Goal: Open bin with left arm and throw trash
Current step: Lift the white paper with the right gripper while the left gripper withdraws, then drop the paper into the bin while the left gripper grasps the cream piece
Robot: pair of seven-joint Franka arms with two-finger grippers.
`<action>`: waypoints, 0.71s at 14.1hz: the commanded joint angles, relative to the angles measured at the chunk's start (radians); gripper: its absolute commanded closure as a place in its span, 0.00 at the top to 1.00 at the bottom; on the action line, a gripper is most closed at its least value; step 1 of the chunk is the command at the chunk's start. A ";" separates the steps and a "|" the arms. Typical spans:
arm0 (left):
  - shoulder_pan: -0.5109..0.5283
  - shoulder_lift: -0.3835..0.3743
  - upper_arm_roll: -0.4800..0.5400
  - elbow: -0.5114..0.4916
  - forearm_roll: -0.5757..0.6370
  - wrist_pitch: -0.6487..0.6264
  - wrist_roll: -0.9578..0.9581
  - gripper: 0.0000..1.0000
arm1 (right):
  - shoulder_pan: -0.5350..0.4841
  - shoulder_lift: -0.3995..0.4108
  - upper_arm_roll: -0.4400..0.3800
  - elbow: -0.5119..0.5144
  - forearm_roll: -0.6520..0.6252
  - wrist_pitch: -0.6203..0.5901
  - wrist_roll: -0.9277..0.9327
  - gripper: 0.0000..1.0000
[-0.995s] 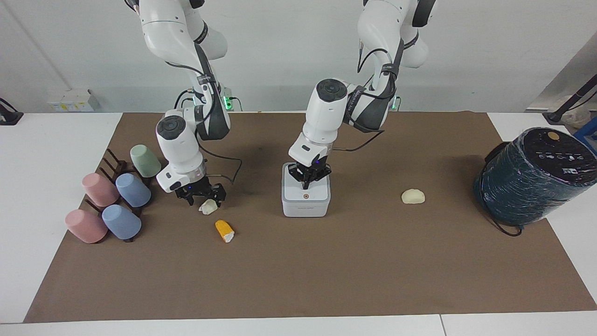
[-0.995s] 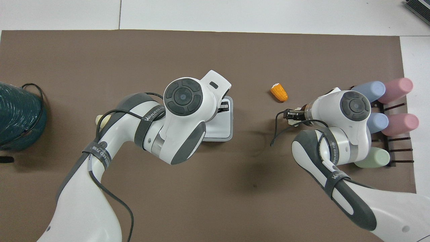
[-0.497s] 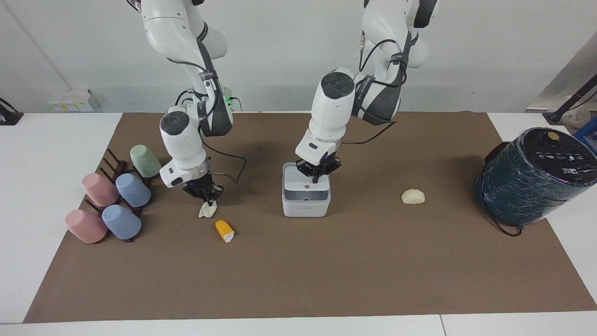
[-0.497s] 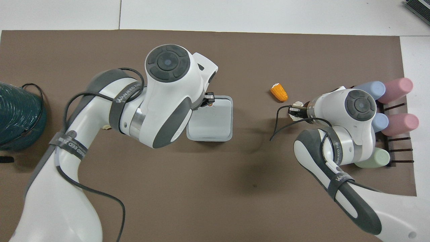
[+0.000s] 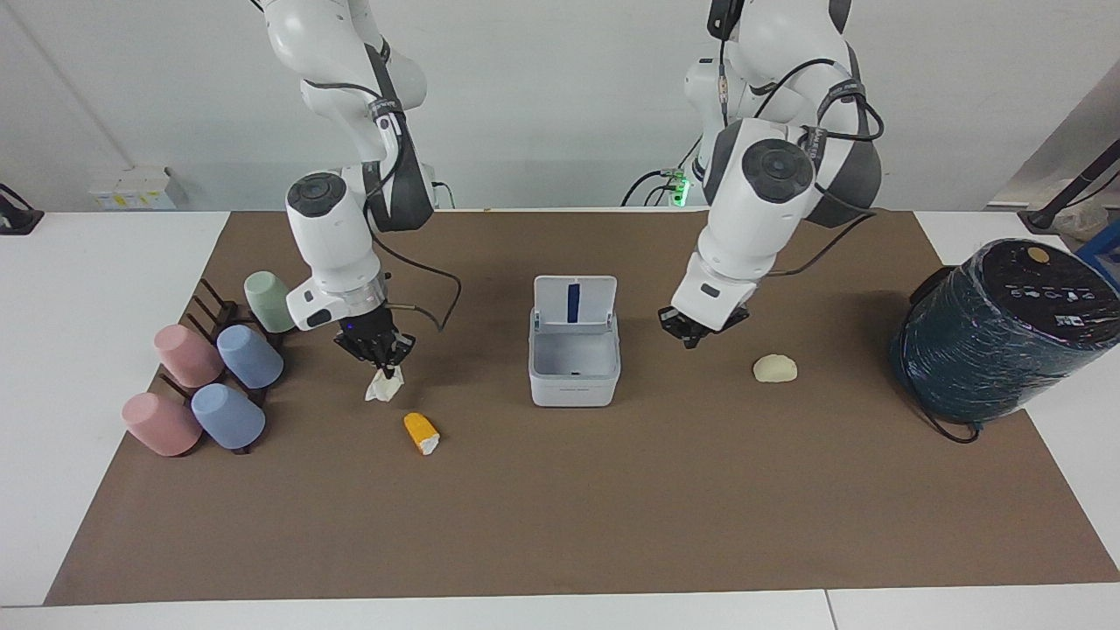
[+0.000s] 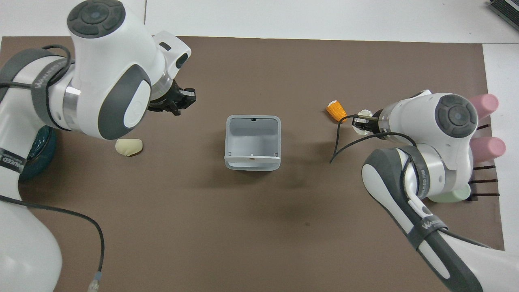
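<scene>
1. Cups (image 5: 210,376): five pastel ones on a dark rack (image 5: 214,311), beside the right gripper toward the right arm's end of the table. Not part of the job.

2. Right gripper (image 5: 378,354): fingers pinched on the paper scrap (image 5: 382,386), which hangs below them. A second ago the scrap lay on the mat between spread fingers; it is now gripped and lifted clear, so the first piece looks ready to carry.

3. Orange piece (image 5: 421,432): on the mat just below the held scrap, farther from the robots, untouched.

4. Bin (image 5: 574,378): mid-table, between the two grippers. Its lid (image 5: 573,302) was flat under the left gripper a second ago and now stands upright, blue stripe showing, the inside bare. The opening step appears done.

5. Left gripper (image 5: 697,333): has risen off the bin and swung toward the left arm's end, now in the air between the bin and the yellow lump (image 5: 775,368). Fingers nearly together, holding nothing.

6. Yellow lump: on the mat, just beside the left gripper, unmoved.

7. Dark wrapped cylinder (image 5: 997,328): at the left arm's end of the table, unmoved.
</scene>
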 commanded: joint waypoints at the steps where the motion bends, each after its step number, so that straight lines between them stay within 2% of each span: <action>1: 0.062 -0.015 -0.013 0.007 0.018 -0.010 0.139 0.00 | 0.034 0.004 0.008 0.073 -0.001 -0.057 0.071 0.00; 3: 0.116 -0.027 -0.012 -0.024 0.020 0.007 0.266 0.31 | 0.078 0.010 0.009 0.108 -0.001 -0.056 0.163 0.00; 4: 0.133 -0.036 -0.012 -0.048 0.020 0.028 0.312 0.56 | 0.106 0.016 0.009 0.124 -0.001 -0.053 0.215 0.00; 5: 0.148 -0.054 -0.010 -0.099 0.027 0.068 0.352 0.95 | 0.121 0.019 0.009 0.133 0.008 -0.042 0.250 0.00; 6: 0.156 -0.079 -0.007 -0.160 0.053 0.126 0.390 1.00 | 0.140 0.024 0.009 0.139 0.055 -0.031 0.263 0.00; 8: 0.178 -0.128 -0.007 -0.307 0.069 0.278 0.412 1.00 | 0.187 0.025 0.008 0.139 0.170 0.039 0.278 0.00; 10: 0.198 -0.162 -0.007 -0.448 0.070 0.428 0.421 1.00 | 0.227 0.051 0.008 0.157 0.188 0.098 0.358 0.00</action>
